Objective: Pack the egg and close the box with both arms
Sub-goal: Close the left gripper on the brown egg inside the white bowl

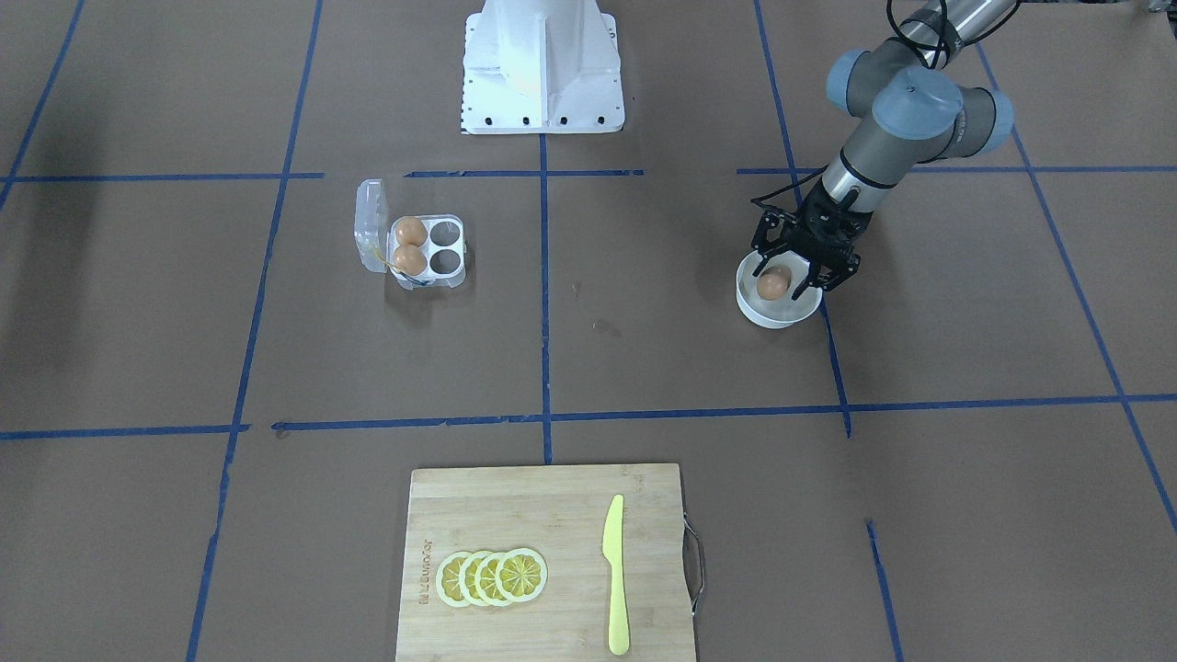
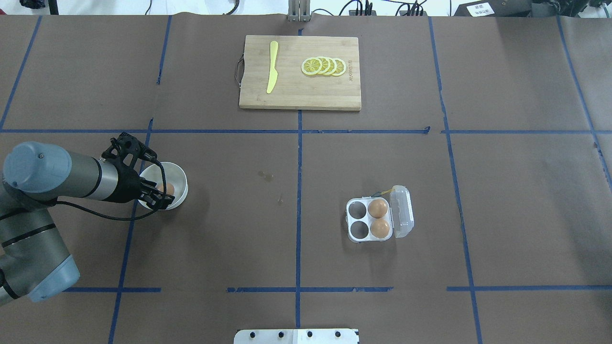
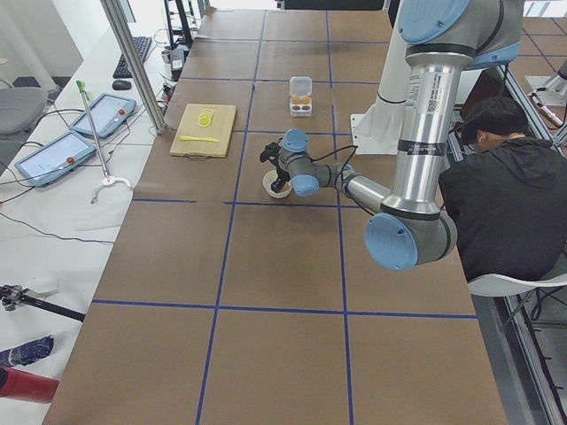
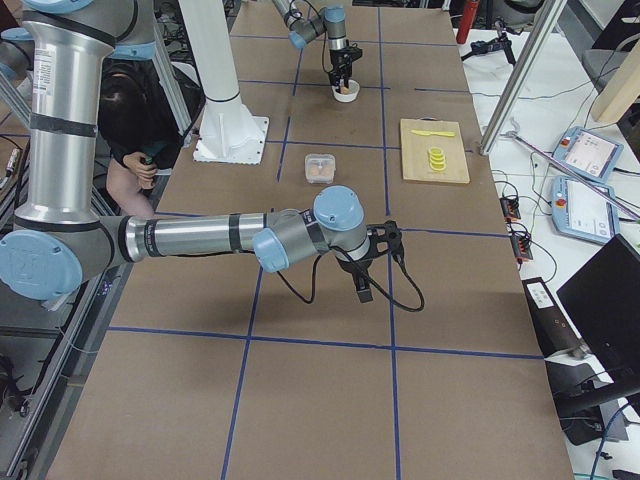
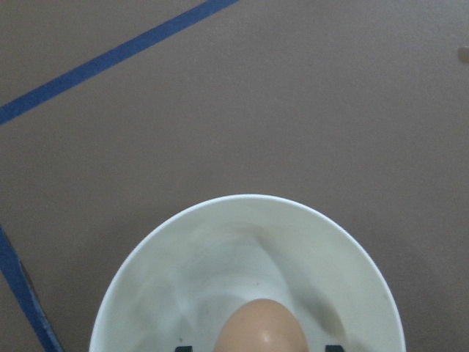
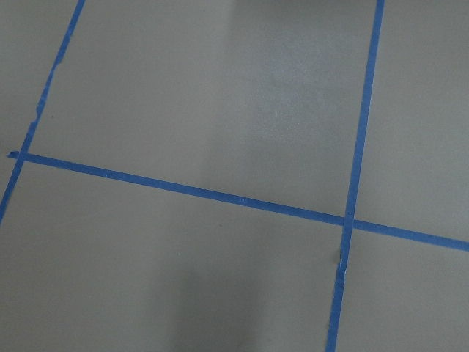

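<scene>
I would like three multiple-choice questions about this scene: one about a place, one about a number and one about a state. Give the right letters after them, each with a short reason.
1. The loose egg lies:
A. in the bowl
B. in a pan
C. on a plate

2. In the box, the number of empty cups is:
A. one
B. two
C. four

3. The lid is:
A. shut
B. open
C. missing

Answers:
1 A: the egg rests inside the white bowl's rim.
2 B: packed eggs fill two of the four cups, and the other two show bare.
3 B: the lid is folded back beside the cups.
</scene>
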### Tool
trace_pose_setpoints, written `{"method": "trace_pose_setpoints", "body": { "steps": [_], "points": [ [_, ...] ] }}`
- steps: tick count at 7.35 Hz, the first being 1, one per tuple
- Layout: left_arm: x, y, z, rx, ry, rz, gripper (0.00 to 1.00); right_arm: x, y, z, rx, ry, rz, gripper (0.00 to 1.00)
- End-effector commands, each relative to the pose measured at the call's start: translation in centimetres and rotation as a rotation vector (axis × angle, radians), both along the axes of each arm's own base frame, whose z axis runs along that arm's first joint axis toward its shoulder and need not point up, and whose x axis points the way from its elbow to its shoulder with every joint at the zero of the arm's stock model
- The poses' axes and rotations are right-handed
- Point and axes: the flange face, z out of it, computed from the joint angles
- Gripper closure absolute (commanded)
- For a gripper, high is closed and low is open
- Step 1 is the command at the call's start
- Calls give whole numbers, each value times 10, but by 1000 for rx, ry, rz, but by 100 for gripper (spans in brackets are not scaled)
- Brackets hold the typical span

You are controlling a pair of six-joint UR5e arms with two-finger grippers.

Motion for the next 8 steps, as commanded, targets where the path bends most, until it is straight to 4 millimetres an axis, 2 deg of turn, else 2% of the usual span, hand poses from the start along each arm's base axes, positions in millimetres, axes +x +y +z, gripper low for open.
{"method": "trace_pose_setpoints", "body": {
  "steps": [1, 2, 4, 5, 6, 7, 8],
  "points": [
    [2, 0, 1, -1, -1, 1, 33, 0, 0, 0, 0, 0, 0, 0],
    [2, -1, -2, 2, 3, 1, 34, 0, 0, 0, -3, -1, 1, 0],
    [1, -1, -4, 4, 7, 1, 46, 0, 0, 0, -4, -1, 2, 0],
    [0, 0, -5, 4, 8, 0, 60, 0, 0, 1, -6, -1, 3, 0],
    [-3, -1, -7, 8, 13, -6, 80, 0, 0, 0, -5, -3, 3, 0],
    [-4, -1, -6, 7, 12, -6, 91, 0, 0, 0, -6, -3, 4, 0],
    [-6, -1, -14, 16, 24, -7, 91, 0, 0, 0, -6, -3, 4, 0]
  ]
}}
